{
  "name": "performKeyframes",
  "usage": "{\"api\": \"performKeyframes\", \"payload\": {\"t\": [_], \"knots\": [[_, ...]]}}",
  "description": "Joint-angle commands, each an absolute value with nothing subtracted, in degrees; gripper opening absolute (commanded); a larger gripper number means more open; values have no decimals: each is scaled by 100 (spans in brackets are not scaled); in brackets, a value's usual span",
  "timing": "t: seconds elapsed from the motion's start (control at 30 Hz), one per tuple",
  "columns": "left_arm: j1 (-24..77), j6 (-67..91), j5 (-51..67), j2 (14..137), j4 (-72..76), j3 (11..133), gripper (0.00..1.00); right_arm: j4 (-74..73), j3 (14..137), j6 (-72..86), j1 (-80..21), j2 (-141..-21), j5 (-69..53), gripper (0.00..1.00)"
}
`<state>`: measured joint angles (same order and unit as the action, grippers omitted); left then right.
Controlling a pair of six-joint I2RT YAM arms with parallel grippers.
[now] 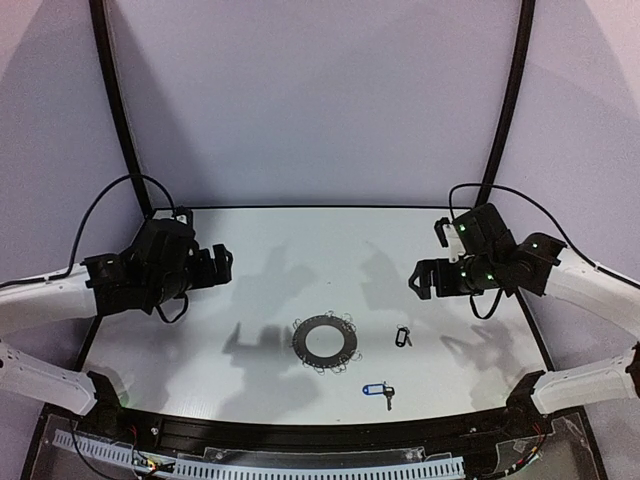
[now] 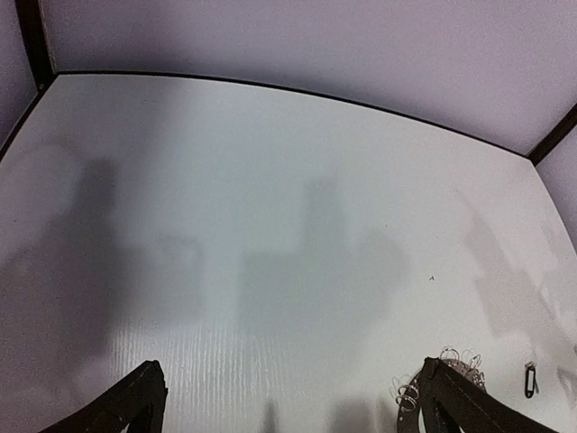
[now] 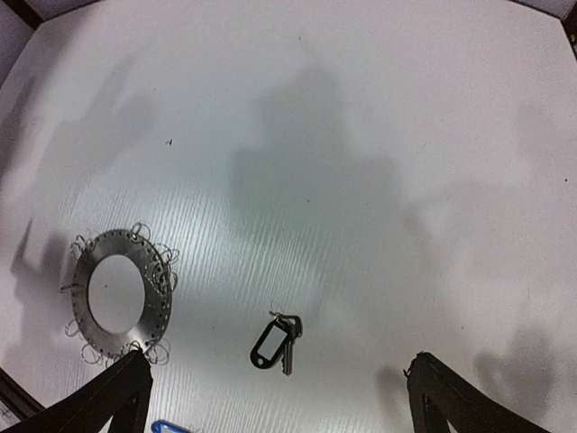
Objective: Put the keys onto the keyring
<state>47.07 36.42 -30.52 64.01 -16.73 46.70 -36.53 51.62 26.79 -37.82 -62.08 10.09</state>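
The keyring (image 1: 325,342), a flat dark-grey ring fringed with small wire loops, lies on the white table near the front middle. It also shows in the right wrist view (image 3: 117,293), and its edge shows in the left wrist view (image 2: 455,365). The key with a black tag (image 1: 403,337) lies just right of it, also in the right wrist view (image 3: 273,344). The key with a blue tag (image 1: 377,391) lies nearer the front edge. My left gripper (image 1: 218,264) is open and empty, raised at the left. My right gripper (image 1: 425,279) is open and empty, raised at the right.
The white table (image 1: 300,260) is bounded by black frame posts (image 1: 118,110) and purple-lit tent walls. A black rail (image 1: 300,435) runs along the front edge by the arm bases.
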Motion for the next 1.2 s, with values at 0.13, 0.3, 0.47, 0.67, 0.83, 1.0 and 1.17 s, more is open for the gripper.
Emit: {"api": "performKeyframes", "payload": {"t": [0.13, 0.3, 0.47, 0.67, 0.83, 1.0, 1.17], "knots": [[4700, 3449, -2200, 7218, -1422, 5118, 99, -4386, 5170, 2715, -3761, -6458, -300, 97], [4715, 3262, -1108, 7902, -876, 5400, 99, -4359, 4992, 2773, -3757, -6471, -293, 97], [5073, 2981, -827, 9220, -1075, 6462, 93, -4188, 4898, 2840, -3757, -6483, -401, 97], [5421, 2301, -580, 10424, -1859, 7693, 74, -4171, 4763, 2881, -3761, -6451, -395, 97], [5424, 1825, -177, 10612, -1913, 7635, 71, -4111, 4673, 2883, -3762, -6342, -340, 97], [5426, 1368, -89, 11179, -2151, 8034, 65, -4070, 4698, 2845, -3757, -6374, -319, 96], [5430, 1138, -28, 11635, -2305, 8433, 59, -4055, 4727, 2800, -3762, -6406, -307, 96]]}}
